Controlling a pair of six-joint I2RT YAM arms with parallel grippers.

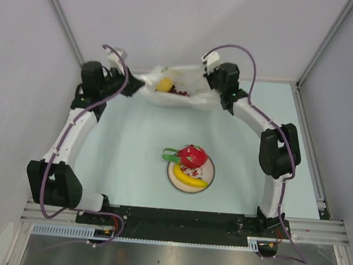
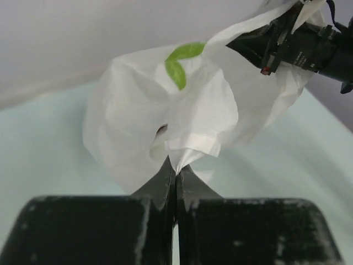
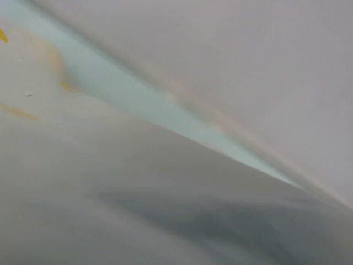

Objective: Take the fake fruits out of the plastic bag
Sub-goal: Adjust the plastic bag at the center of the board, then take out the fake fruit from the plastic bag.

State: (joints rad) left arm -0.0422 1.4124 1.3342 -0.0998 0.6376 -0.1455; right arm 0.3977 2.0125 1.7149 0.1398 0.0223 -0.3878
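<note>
The plastic bag (image 1: 173, 90) hangs slung between my two arms at the far side of the table (image 1: 133, 147). Its mouth sags open upward, with the lemon (image 1: 164, 85) and the grapes (image 1: 180, 92) lying in the hollow. The red fruit (image 1: 193, 155) and the banana (image 1: 189, 178) sit on the plate (image 1: 208, 171) near the middle, well apart from the bag.

My left fingers (image 2: 160, 185) are pressed together, pinching a gathered fold of the bag's edge. My right fingers (image 2: 251, 43) are at the opposite corner with film draped over them. They are clamped on it.

The film looks thin, soft and slippery, and I judge it will crumple and slide rather than hold any shape, so a doubled hem or a handle is the safest hold. The fruits look light, hard and smooth. I expect the lemon to roll, while the grapes offer a bumpy cluster to close on.

Only the top view shows what the bag contains. The left wrist view shows the pinch itself and a green shape (image 2: 179, 63) printed on the film. The right wrist view is a blur of pale film and tells me almost nothing.
</note>
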